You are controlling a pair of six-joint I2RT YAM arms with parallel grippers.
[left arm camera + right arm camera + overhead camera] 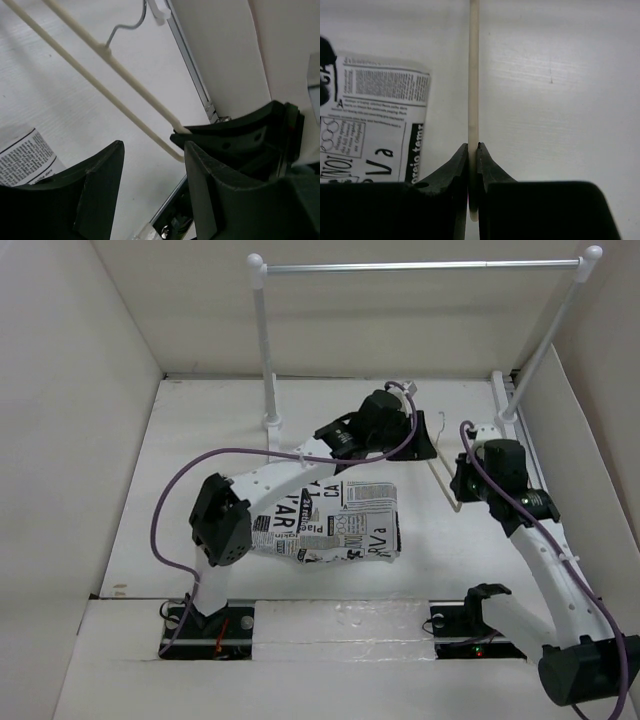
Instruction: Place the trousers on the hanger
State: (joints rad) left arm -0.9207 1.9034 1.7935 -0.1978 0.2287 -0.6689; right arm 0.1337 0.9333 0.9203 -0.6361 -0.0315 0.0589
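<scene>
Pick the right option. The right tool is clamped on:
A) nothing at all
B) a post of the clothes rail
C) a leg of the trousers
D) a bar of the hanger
D: in the right wrist view the right tool is pinched shut on the thin cream bar of the hanger, while the trousers lie off to one side, outside its grip.

Trousers [350, 530] partly beneath left arm [285, 482]
</scene>
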